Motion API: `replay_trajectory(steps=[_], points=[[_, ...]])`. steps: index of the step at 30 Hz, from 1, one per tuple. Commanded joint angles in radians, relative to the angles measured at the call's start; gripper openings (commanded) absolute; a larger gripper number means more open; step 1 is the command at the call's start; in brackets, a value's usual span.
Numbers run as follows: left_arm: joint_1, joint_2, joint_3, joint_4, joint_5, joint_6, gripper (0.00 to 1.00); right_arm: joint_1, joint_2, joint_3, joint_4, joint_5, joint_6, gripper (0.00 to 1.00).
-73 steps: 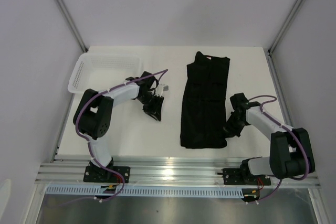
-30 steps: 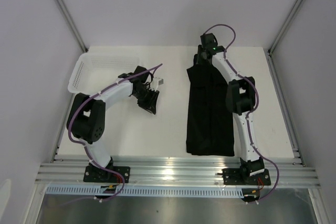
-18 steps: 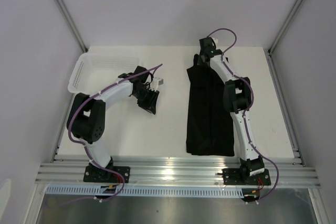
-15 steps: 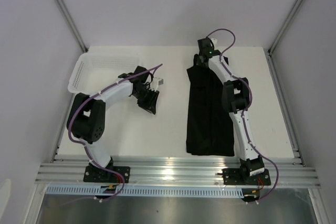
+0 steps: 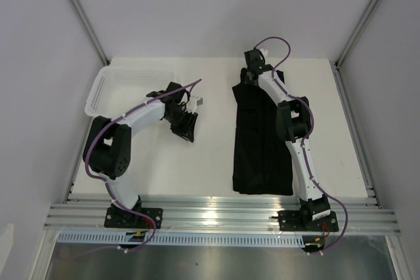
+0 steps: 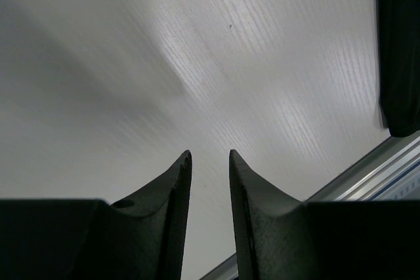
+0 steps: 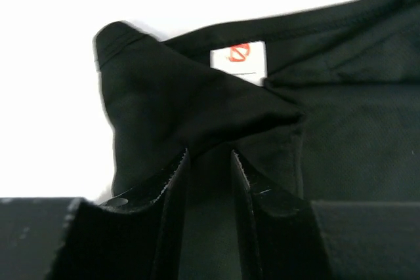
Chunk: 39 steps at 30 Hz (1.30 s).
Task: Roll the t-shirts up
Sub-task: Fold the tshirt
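Since the earlier frame the right arm has been swung from its folded pose at the near right corner and stretched out to the far end of the t-shirt [image 5: 259, 142]. The strip has been squared up from a slight slant.

- t-shirt: laid right of centre on the surface [image 5: 210, 168] as a long narrow folded strip, collar at the far end, hem just short of the near edge.
- right claw [image 5: 250, 75]: set at the collar end. In the wrist view the claw [image 7: 209, 155] is seen slightly parted around a raised fold of black cloth, just beside the pale label [image 7: 239, 57].
- The right arm is laid along the strip's right long edge, which is partly hidden.
- left claw [image 5: 188, 134]: held over bare surface. Its jaws are slightly parted, nothing is gripped, and white surface is seen through the gap [image 6: 210, 155].
- A wide bare lane is left between the left claw and the strip's left edge.
- basket [image 5: 108, 90]: parked at the far left corner, well apart from the shirt.
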State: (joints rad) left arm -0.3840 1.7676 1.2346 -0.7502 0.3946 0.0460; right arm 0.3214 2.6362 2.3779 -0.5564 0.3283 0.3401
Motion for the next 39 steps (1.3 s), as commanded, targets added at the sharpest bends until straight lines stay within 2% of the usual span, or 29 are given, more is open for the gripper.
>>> replay_trajectory(steps=[1,7,15,27,36,39], points=[[0.013,0.003,0.017,0.005,0.004,0.022,0.33,0.013,-0.114,-0.002,0.068,-0.063,-0.105,0.35],[0.017,0.001,0.016,0.006,0.006,0.023,0.33,0.016,-0.139,-0.049,0.098,-0.253,-0.191,0.35],[0.020,-0.002,0.011,0.005,0.004,0.025,0.33,0.033,-0.088,-0.029,0.064,-0.282,-0.208,0.35],[0.022,0.007,0.014,0.002,0.007,0.023,0.33,0.039,-0.053,-0.017,0.016,-0.224,-0.205,0.35],[0.022,0.010,0.019,-0.001,0.010,0.023,0.33,0.045,-0.015,0.009,-0.088,-0.198,-0.193,0.33],[0.022,0.012,0.019,0.000,0.010,0.023,0.33,0.042,-0.018,-0.020,-0.085,-0.221,-0.182,0.28]])
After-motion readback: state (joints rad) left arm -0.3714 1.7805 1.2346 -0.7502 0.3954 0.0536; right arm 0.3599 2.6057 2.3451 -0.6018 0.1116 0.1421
